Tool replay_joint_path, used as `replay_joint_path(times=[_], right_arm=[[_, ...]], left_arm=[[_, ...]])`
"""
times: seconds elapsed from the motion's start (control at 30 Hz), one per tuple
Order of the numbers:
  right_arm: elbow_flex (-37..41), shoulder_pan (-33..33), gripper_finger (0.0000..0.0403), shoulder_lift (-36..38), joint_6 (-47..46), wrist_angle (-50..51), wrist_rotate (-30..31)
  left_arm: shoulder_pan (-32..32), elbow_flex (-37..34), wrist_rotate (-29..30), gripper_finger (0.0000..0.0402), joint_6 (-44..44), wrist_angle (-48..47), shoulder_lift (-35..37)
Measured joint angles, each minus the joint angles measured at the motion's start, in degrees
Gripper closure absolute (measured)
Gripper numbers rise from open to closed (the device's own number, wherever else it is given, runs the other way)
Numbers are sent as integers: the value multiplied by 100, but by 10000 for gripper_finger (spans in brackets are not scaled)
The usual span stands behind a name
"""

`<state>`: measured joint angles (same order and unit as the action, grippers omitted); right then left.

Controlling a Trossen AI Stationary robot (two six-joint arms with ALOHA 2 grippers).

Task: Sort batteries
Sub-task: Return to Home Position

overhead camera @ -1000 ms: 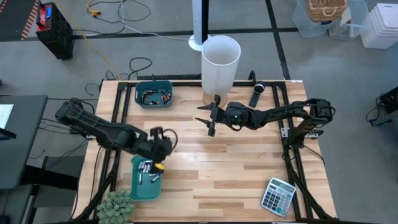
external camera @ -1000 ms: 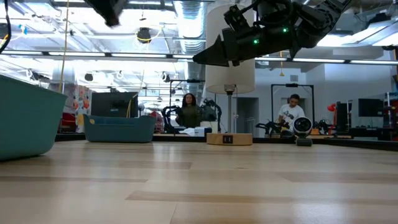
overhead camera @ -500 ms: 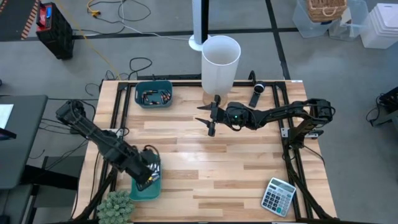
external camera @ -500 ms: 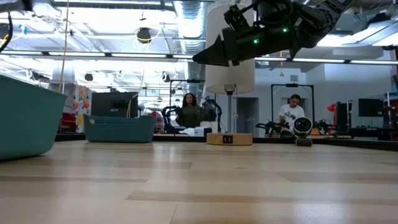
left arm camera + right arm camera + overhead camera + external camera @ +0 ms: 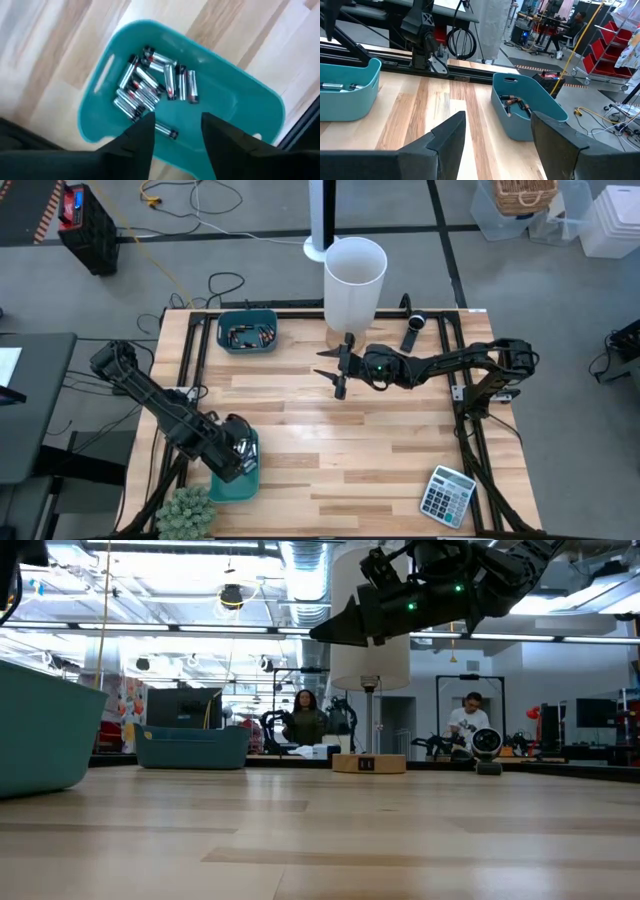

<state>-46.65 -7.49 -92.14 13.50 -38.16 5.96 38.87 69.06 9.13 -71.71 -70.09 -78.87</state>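
Evidently the sorting is looking as good as finished, and the step in hand is reading as the opening of the left gripper over the near teal bin. The left gripper (image 5: 178, 120) is hovering above the near teal bin (image 5: 235, 105) at the front-left corner of the table (image 5: 380, 440), its fingers standing partly apart with nothing between them. The silver batteries (image 5: 150, 87) are lying in a loose heap on that bin's floor, one resting a little apart from the others. The right gripper (image 5: 497, 119) is hanging over the middle of the table, just in front of the white cylinder (image 5: 355, 275), its fingers spread wider and carrying nothing. The dark batteries (image 5: 512, 104) are sitting in the far teal bin (image 5: 532, 125) near the back-left corner. No loose cell is showing on the bare wood in the high view. Next, the left arm is needing to lift clear of the bin's rim before folding back, without nudging the bin, while the right arm is needing only a plain withdrawal towards its base
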Motion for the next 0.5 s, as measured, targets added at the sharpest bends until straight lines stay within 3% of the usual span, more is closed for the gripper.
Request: replay_joint_path(times=[0.1,0.23,0.3,0.4,0.5], right_arm=[[2,38,164,0,-11,-31,0],[4,237,164,82,39,-374,-5],[30,368,173,240,159,-490,-29],[186,499,216,627,335,-508,-148],[494,433,292,1148,356,-508,-160]], left_arm=[[-9,0,570,238,392,7,0],[45,2,2787,236,991,137,2],[63,2,3594,236,1467,266,2],[69,4,4494,249,2048,412,2],[59,2,5093,284,2427,438,2]])
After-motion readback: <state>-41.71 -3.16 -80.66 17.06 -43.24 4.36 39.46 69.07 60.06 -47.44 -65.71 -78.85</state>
